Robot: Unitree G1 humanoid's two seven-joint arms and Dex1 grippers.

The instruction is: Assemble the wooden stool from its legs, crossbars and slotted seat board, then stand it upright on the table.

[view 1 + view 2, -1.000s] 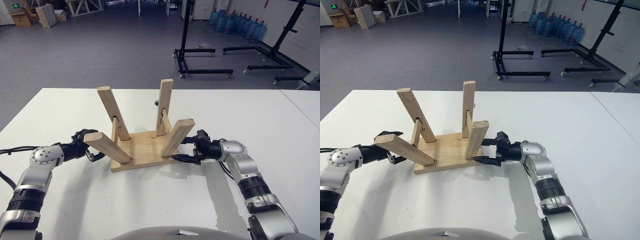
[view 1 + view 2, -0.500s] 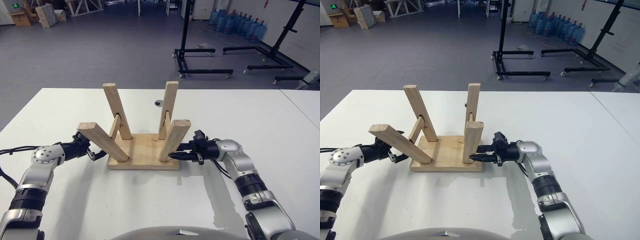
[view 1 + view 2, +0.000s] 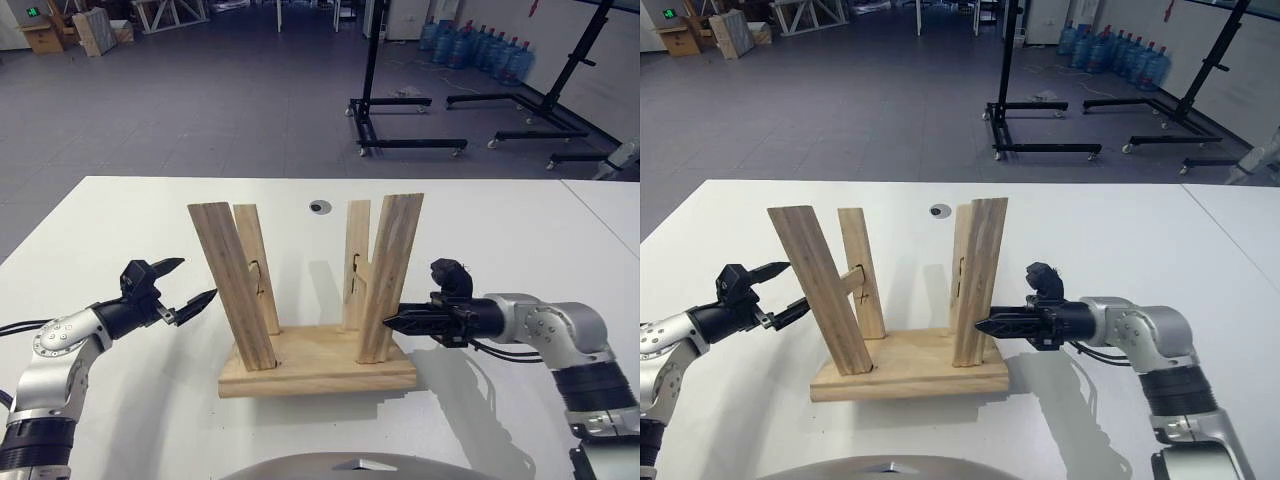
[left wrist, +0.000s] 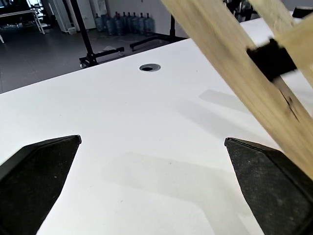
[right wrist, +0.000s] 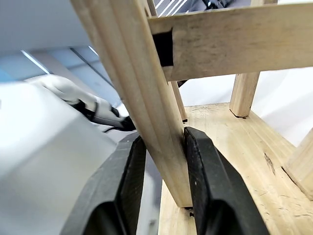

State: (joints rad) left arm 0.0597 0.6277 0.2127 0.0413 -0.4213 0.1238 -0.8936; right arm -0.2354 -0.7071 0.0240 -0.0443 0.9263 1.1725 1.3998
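Pinching stool leg (image 3: pixel 391 262), right tool (image 3: pixel 392 321)

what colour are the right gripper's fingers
Black; the right wrist view shows the fingers best, clamped on a pale wood leg.

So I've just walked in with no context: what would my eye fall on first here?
The wooden stool is upside down in the middle of the white table, with its seat board tilted up off the surface. The right gripper is clamped on the near right leg, low down. The left gripper hangs open beside the near left leg, not touching it.
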